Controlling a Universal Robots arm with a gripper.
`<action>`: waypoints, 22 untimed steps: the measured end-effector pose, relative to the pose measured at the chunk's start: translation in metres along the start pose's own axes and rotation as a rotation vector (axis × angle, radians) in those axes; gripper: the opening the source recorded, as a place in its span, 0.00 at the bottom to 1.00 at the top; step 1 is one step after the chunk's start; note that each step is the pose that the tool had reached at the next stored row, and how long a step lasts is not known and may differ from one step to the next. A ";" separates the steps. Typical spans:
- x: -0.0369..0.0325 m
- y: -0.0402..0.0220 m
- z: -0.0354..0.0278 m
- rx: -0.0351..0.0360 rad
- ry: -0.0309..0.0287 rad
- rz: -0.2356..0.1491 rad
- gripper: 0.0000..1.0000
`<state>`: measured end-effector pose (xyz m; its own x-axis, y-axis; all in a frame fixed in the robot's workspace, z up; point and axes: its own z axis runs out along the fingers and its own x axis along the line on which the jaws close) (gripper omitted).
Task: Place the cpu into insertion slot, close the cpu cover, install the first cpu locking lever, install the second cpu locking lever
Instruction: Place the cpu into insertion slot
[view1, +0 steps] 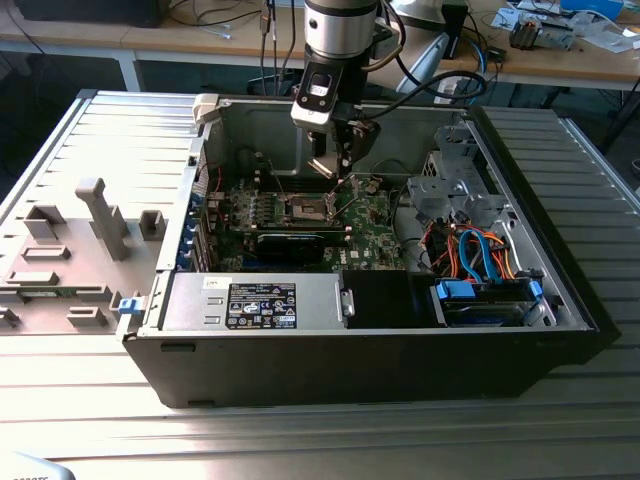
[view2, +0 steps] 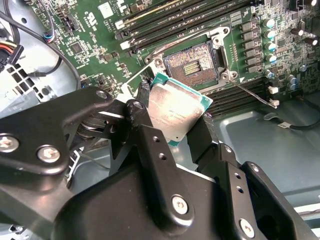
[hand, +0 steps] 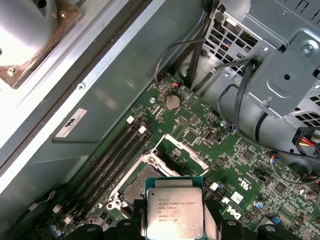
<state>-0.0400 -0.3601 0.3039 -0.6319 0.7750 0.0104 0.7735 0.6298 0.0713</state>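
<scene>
The flat square cpu with its dull silver-grey metal top is cut off at its near edge in the first wrist view and covers part of the small square insertion slot with brownish-gold contacts. The black gripper is clamped on the chip, two fingers on opposite edges, holding it clear of the empty socket. One thin silver cpu cover frame stands raised beside the socket. In the exterior view, one open black computer case fills mid-frame on a ribbed grey metal table. Wooden benches cross the top edge.
</scene>
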 end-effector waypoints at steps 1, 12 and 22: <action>0.0000 0.0000 0.0000 0.0000 -0.0001 0.001 0.55; 0.0000 0.0000 0.0002 -0.0002 -0.0014 0.019 0.55; 0.0000 0.0000 0.0003 -0.0003 -0.0023 0.032 0.55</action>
<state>-0.0400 -0.3602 0.3036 -0.6067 0.7949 0.0104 0.7933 0.6046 0.0712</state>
